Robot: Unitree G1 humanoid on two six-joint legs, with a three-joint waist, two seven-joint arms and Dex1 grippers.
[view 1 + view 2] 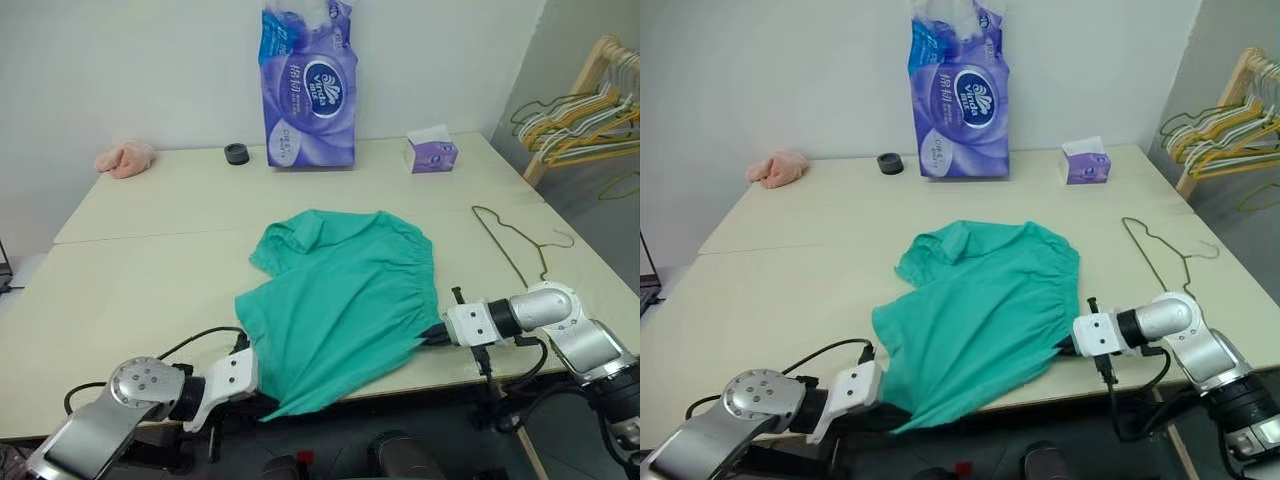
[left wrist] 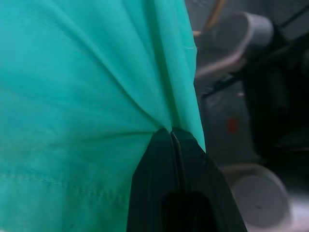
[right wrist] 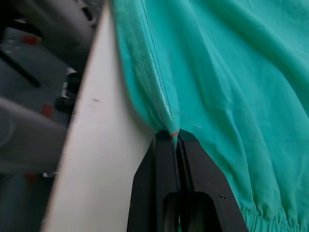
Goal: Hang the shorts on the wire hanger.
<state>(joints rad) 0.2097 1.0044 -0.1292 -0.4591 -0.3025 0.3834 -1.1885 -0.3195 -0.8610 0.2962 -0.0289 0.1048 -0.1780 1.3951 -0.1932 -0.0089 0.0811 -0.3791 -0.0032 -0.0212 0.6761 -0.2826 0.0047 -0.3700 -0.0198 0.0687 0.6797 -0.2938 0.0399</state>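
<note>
Your left gripper [image 2: 172, 131] and right gripper [image 3: 175, 136] both pinched the shorts [image 1: 345, 290] at the tabletop's [image 1: 130, 290] near edge, wire hanger [image 1: 512, 244] beside.

A tall purple pack of tissue rolls [image 1: 308, 85] is standing at the back of the pale bench [image 1: 140, 260], against the wall. A small black ring [image 1: 237, 153] is lying just beside it, and a pink cloth lump [image 1: 126, 158] is sitting farther along the same edge. A small purple tissue box [image 1: 432, 153] (tissue poking out) is resting toward the other back corner. Several hangers [image 1: 580, 125] are hanging on a wooden rack [image 1: 592, 70] beyond the bench.
</note>
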